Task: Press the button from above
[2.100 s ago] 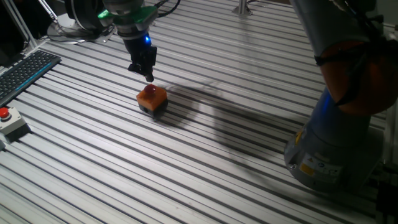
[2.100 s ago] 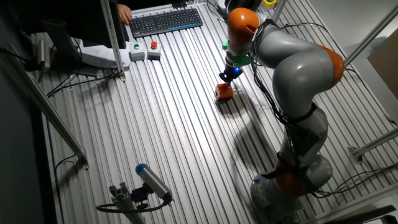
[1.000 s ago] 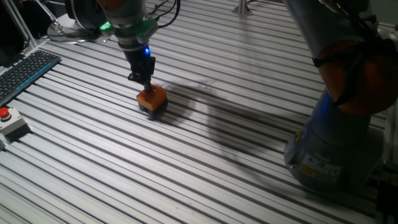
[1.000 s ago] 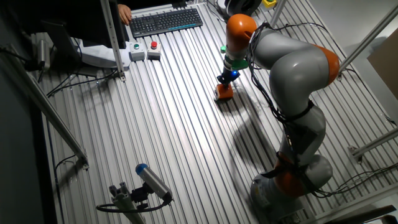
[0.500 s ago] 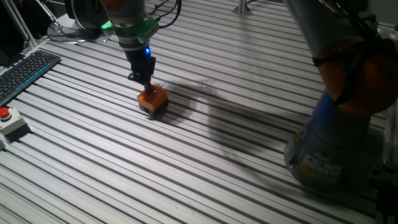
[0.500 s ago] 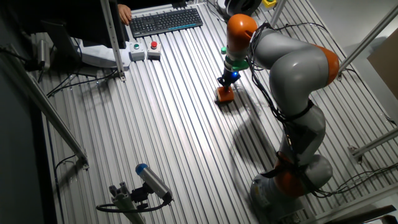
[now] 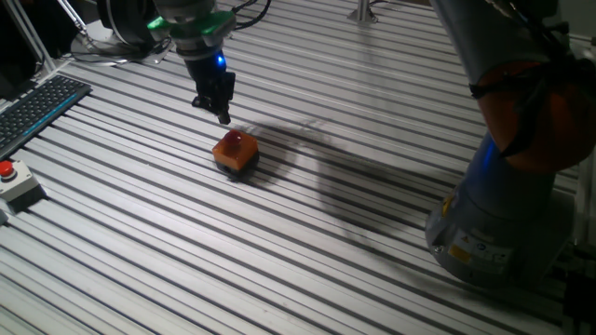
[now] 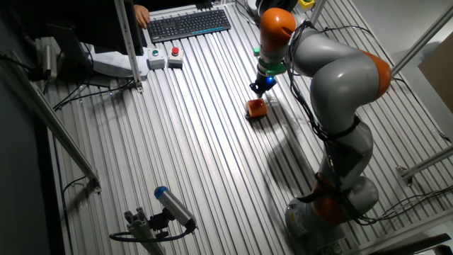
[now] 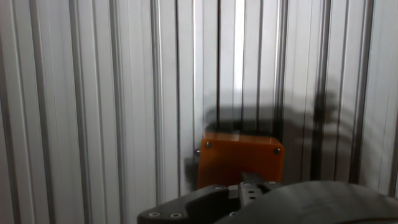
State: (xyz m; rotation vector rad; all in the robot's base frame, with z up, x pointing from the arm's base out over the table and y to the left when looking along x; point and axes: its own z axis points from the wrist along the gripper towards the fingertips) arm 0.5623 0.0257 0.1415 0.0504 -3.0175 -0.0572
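The button is a small red cap on an orange cube-shaped box with a dark base, standing on the slatted metal table. It also shows in the other fixed view. The hand view shows the box's orange top just above the hand's dark body; the red cap is hidden there. My gripper hangs a short way above the button and slightly to its back left, clear of it. Its dark fingertips meet in one point and hold nothing. It also shows in the other fixed view.
A grey-white box with a red button and a keyboard lie at the table's left edge. The arm's base stands at the right. A camera on a small stand sits at the table's near corner.
The gripper was pressed down on the button half a second ago; it has since risen clear of it. The orange box sits slightly further right than before.
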